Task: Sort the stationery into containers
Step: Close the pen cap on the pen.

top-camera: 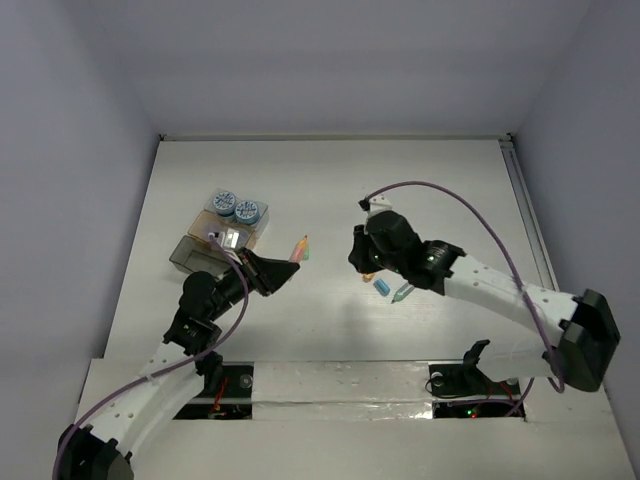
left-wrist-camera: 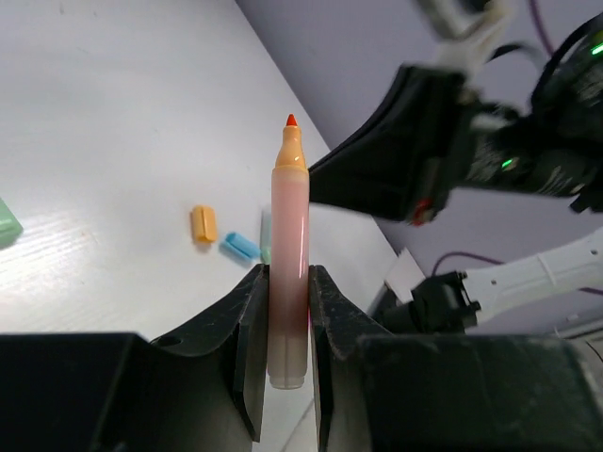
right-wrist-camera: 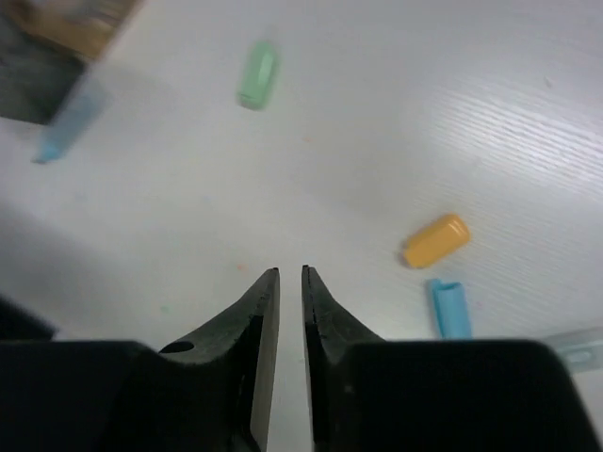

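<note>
My left gripper [top-camera: 287, 268] [left-wrist-camera: 287, 311] is shut on an uncapped orange marker [top-camera: 298, 250] [left-wrist-camera: 290, 235], held above the table with its tip pointing away. My right gripper [top-camera: 360, 262] [right-wrist-camera: 290, 273] is shut and empty, raised over the table. An orange cap [top-camera: 368, 275] [right-wrist-camera: 435, 241] [left-wrist-camera: 203, 224], a blue cap [top-camera: 381, 287] [right-wrist-camera: 451, 307] [left-wrist-camera: 239, 246] and a teal piece [top-camera: 403, 294] lie just right of it. A green cap [right-wrist-camera: 257, 74] lies farther left. Two see-through boxes [top-camera: 195, 253] [top-camera: 240, 230] stand at the left. Two blue-grey tubs [top-camera: 224, 203] sit by the far one.
A blurred light blue box edge shows at the top left of the right wrist view. The right arm [left-wrist-camera: 452, 141] fills the upper right of the left wrist view, close beyond the marker tip. Grey walls enclose the white table [top-camera: 330, 180].
</note>
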You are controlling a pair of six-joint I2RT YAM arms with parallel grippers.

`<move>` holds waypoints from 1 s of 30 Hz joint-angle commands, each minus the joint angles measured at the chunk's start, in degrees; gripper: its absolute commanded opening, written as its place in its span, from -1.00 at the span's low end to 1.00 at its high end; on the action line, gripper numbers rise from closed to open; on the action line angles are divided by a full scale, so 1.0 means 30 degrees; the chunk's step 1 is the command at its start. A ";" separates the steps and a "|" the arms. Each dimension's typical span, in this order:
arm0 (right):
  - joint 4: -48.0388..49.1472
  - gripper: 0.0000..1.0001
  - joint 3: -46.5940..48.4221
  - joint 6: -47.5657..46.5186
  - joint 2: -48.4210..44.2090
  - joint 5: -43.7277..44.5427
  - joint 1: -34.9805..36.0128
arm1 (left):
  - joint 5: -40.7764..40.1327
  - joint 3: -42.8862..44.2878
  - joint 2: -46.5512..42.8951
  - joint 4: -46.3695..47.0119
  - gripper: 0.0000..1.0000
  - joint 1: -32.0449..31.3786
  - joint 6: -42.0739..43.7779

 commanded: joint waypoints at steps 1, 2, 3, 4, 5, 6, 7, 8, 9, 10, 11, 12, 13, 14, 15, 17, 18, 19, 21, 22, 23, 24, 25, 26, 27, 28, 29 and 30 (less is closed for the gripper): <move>-0.1371 -0.51 0.0651 0.1895 0.1713 0.4769 -0.0032 | -0.1800 -0.0196 0.0326 0.3779 -1.00 -0.0057 0.0283; -0.1372 -0.37 0.0739 0.2012 0.2326 0.4917 -0.0235 | -0.1976 -0.0196 0.0530 0.3955 -1.00 -0.0057 0.0459; -0.1604 -0.24 0.0827 0.2448 0.2680 0.5063 -0.0585 | -0.1977 -0.0225 0.0648 0.4160 -1.00 -0.0057 0.0576; -0.1780 -0.02 0.0973 0.2655 0.3032 0.4948 -0.0792 | -0.1977 -0.0312 0.0823 0.4568 -1.00 -0.0057 0.0665; -0.1956 0.05 0.1148 0.2861 0.3383 0.4860 -0.0997 | -0.1890 -0.0400 0.1028 0.4862 -1.00 -0.0231 0.0665; -0.2132 0.11 0.1150 0.3269 0.3967 0.4917 -0.1173 | -0.1745 -0.0517 0.1117 0.5271 -1.00 -0.0233 0.0694; -0.2191 0.13 0.1150 0.3389 0.4205 0.4889 -0.1581 | -0.1714 -0.0779 0.1176 0.5797 -1.00 -0.0233 0.0724; -0.2192 0.13 0.1063 0.3535 0.4410 0.4802 -0.1788 | -0.1714 -0.0898 0.1264 0.6005 -1.00 -0.0233 0.0782; -0.2134 0.13 0.0888 0.3768 0.4615 0.4482 -0.1993 | -0.1714 -0.1015 0.1294 0.6210 -1.00 -0.0233 0.0841; -0.1988 0.13 0.0770 0.3829 0.4907 0.4305 -0.2256 | -0.1743 -0.1219 0.1265 0.6415 -1.00 -0.0233 0.0928; -0.1755 0.14 0.0624 0.3800 0.5084 0.4187 -0.2259 | -0.1772 -0.1279 0.1265 0.6476 -1.00 -0.0233 0.1103; -0.1492 0.15 0.0565 0.3829 0.5318 0.3809 -0.2520 | -0.1772 -0.1338 0.1236 0.6534 -1.00 -0.0233 0.1221; -0.1373 0.15 0.0593 0.3858 0.5871 0.3660 -0.2522 | -0.1772 -0.1455 0.1235 0.6709 -1.00 -0.0233 0.1280; -0.1256 0.15 0.0680 0.3830 0.6138 0.3542 -0.2523 | -0.1743 -0.1514 0.1177 0.6798 -1.00 -0.0233 0.1339; -0.1168 0.14 0.0855 0.3945 0.6402 0.3483 -0.2523 | -0.1685 -0.1601 0.1206 0.6885 -1.00 -0.0233 0.1397; -0.1108 0.10 0.1003 0.4121 0.7103 0.3599 -0.2698 | -0.1568 -0.1690 0.1235 0.7237 -1.00 -0.0233 0.1398; -0.1108 0.08 0.1091 0.4325 0.7281 0.3484 -0.2872 | -0.1422 -0.1748 0.1264 0.7383 -1.00 -0.0233 0.1340; -0.1079 0.07 0.1121 0.4414 0.7399 0.3424 -0.2874 | -0.1392 -0.1894 0.1294 0.7558 -1.00 -0.0233 0.1368; -0.0904 0.07 0.1092 0.4648 0.7634 0.3279 -0.3077 | -0.1246 -0.1983 0.1469 0.7706 -1.00 -0.0233 0.1427; -0.0845 0.07 0.1121 0.4708 0.7751 0.3132 -0.3079 | -0.1216 -0.2041 0.1528 0.7823 -1.00 -0.0233 0.1427; -0.0844 0.06 0.1150 0.4766 0.7839 0.3044 -0.3079 | -0.1158 -0.2100 0.1615 0.7911 -1.00 -0.0233 0.1427; -0.0815 0.06 0.1179 0.4883 0.8130 0.2898 -0.3079 | -0.1041 -0.2129 0.1645 0.7999 -1.00 -0.0233 0.1398; -0.0873 0.06 0.1237 0.4942 0.8307 0.2897 -0.3079 | -0.1040 -0.2188 0.1646 0.8116 -1.00 -0.0233 0.1369; -0.0990 0.06 0.1441 0.5001 0.8483 0.2926 -0.3079 | -0.0982 -0.2188 0.1675 0.8146 -1.00 -0.0233 0.1369; -0.1049 0.05 0.1501 0.5088 0.8774 0.2868 -0.3079 | -0.0981 -0.2188 0.1646 0.8175 -1.00 -0.0407 0.1369; -0.1049 0.05 0.1531 0.5147 0.8893 0.2838 -0.3079 | -0.0981 -0.2246 0.1617 0.8146 -1.00 -0.0409 0.1369; -0.1020 0.04 0.1560 0.5177 0.8952 0.2780 -0.3079 | -0.0981 -0.2247 0.1558 0.8175 -1.00 -0.0409 0.1398; -0.0991 0.04 0.1618 0.5235 0.9156 0.2692 -0.3079 | -0.1010 -0.2247 0.1529 0.8175 -1.00 -0.0409 0.1398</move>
